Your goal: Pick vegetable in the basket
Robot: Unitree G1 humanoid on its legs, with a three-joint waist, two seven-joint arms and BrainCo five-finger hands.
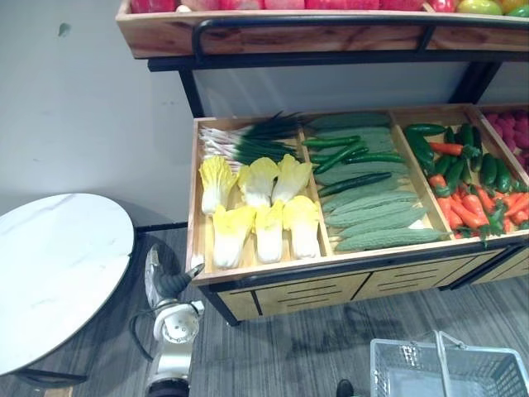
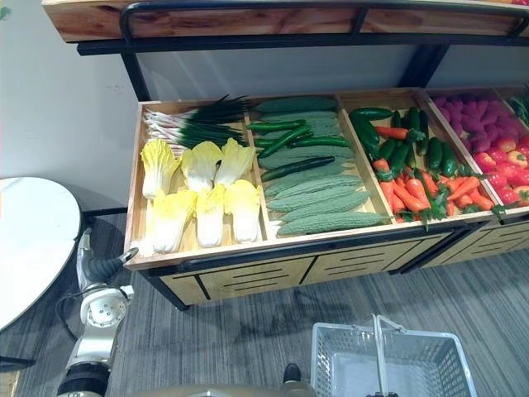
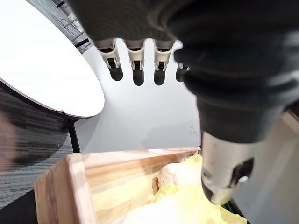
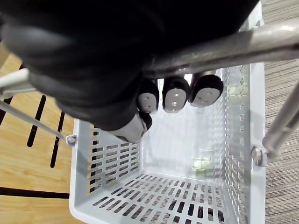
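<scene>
While my right hand (image 4: 173, 95) is clasping the basket handle (image 4: 224, 46), I'm aiming my spread left hand (image 3: 159, 60) midway along the front-left napa cabbage.

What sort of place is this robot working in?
Probably a grocery produce aisle, perhaps a mock one: a wooden display stand holds napa cabbages, green gourds and peppers in compartments, and the right hand grips a grey shopping basket by its handle.
</scene>
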